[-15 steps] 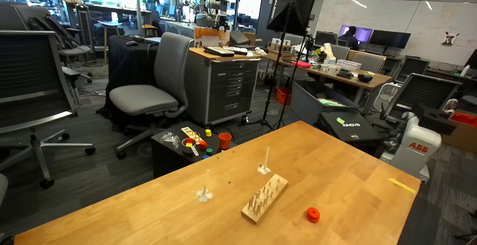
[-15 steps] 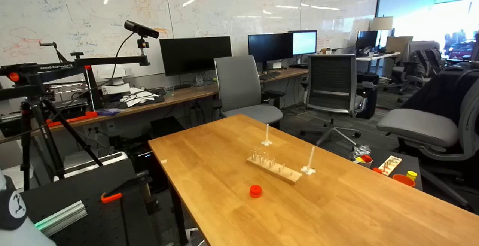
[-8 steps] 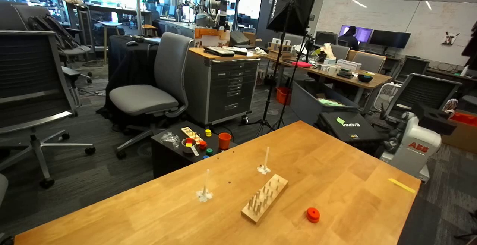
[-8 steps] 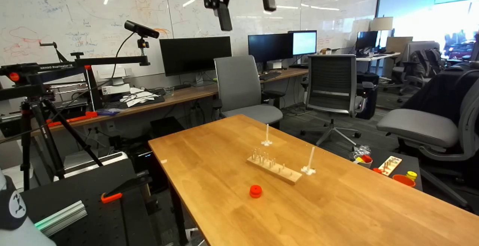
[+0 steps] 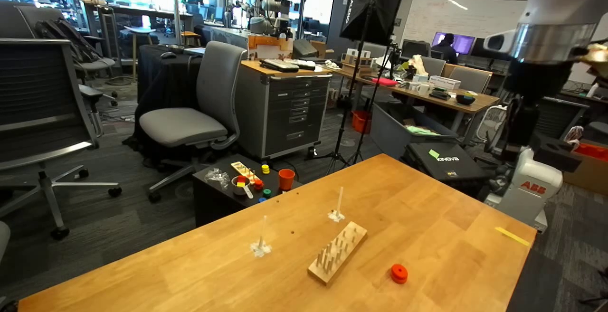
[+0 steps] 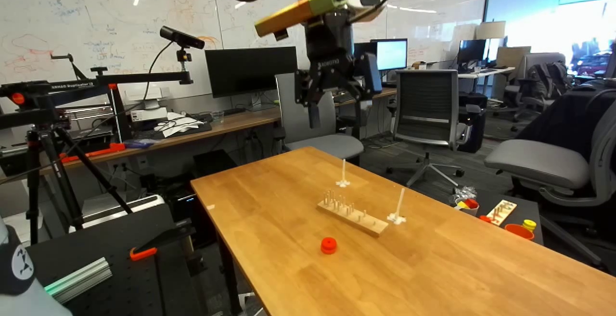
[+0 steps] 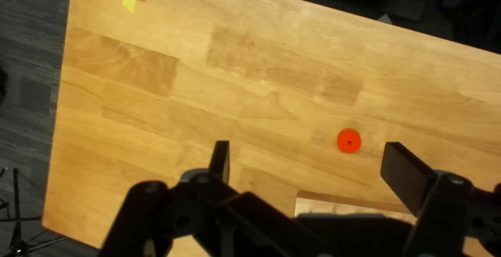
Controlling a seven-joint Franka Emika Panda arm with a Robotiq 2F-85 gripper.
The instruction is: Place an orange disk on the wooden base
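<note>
A small round orange-red disk lies flat on the wooden table; it also shows in an exterior view and in the wrist view, with a small centre hole. It looks thick, like two layers; I cannot tell whether it is two stacked disks. The wooden base, a pale strip with upright pegs, lies near it, also in an exterior view. In the wrist view the base is mostly hidden behind my gripper. My gripper is open and empty, high above the table.
Two thin upright sticks on taped feet stand beyond the base. A yellow tape strip marks the table near a corner. A low black side table holds an orange cup, another peg strip and coloured pieces.
My arm and open gripper have come down into both exterior views from the top, now hanging above the table. The disk and the base have not moved.
</note>
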